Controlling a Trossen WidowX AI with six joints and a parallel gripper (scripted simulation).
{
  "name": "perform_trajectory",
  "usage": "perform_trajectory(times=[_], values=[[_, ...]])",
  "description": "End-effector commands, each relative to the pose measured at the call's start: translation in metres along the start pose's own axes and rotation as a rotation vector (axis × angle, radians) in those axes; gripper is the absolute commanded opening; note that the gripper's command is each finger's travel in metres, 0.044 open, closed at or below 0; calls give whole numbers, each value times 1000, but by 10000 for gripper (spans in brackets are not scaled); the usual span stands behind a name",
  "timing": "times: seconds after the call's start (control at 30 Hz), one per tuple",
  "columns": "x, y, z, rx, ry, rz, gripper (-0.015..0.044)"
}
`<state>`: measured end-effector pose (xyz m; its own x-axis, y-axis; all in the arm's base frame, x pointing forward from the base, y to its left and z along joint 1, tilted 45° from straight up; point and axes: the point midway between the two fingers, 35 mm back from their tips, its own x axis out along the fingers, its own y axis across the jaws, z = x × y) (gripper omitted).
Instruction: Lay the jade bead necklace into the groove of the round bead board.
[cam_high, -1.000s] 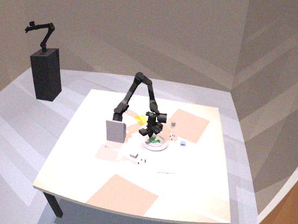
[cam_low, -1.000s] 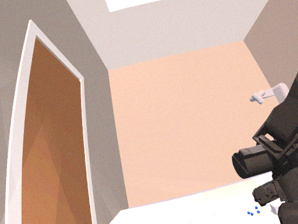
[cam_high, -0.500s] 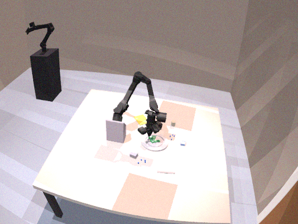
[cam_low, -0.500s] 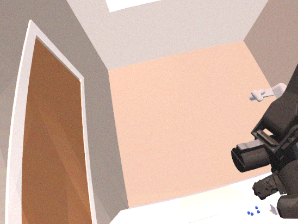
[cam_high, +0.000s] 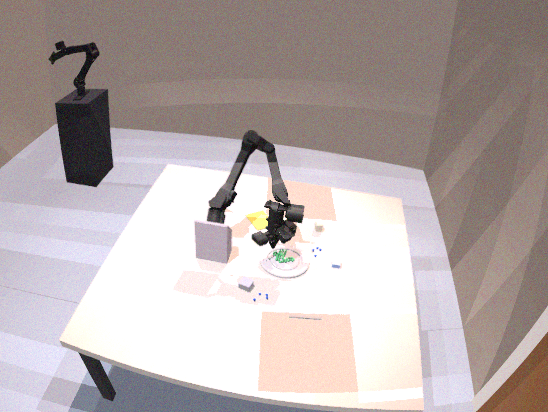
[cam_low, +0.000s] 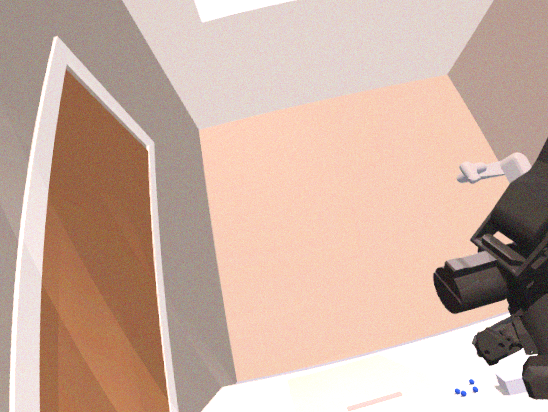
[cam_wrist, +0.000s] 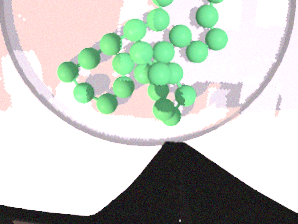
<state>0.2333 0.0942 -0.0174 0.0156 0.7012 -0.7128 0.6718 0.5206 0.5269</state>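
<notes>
The jade bead necklace (cam_high: 283, 257) (cam_wrist: 141, 53) is bunched up in loops and a small heap on the round bead board (cam_high: 286, 273). In the wrist view the beads lie inside the ring-shaped groove (cam_wrist: 145, 143), and none of those in view sits along its near arc. My gripper (cam_high: 273, 245) (cam_wrist: 173, 152) is shut, with no bead seen between the fingertips. In the wrist view the closed tips overlap the near arc of the groove, just short of the nearest beads. The far part of the necklace is cut off in that view.
A pale upright panel (cam_high: 213, 241) stands left of the board. A grey block (cam_high: 245, 284) and small blue beads (cam_high: 261, 297) are at the front left. More blue beads (cam_high: 317, 251), a blue block (cam_high: 336, 265) and a beige block (cam_high: 319, 227) are on the right; a thin rod (cam_high: 305, 318) lies in front.
</notes>
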Motion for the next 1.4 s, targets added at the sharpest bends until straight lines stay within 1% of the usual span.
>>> perform_trajectory(times=[0.0, 0.47, 0.5, 0.9, 1.03, 1.07, 1.1, 1.37], values=[[1, -2, -2, 9, 3, -3, 0], [22, -2, -2, 10, 4, -3, 0], [16, 2, 0, -3, -3, 4, 26], [16, 1, 0, -2, -3, 3, 341], [6, -1, -1, 6, 1, -1, 440], [3, -2, -1, 8, 2, -2, 440], [9, -2, -2, 13, 6, -1, 440], [1, -2, -2, 9, 3, -3, 440]])
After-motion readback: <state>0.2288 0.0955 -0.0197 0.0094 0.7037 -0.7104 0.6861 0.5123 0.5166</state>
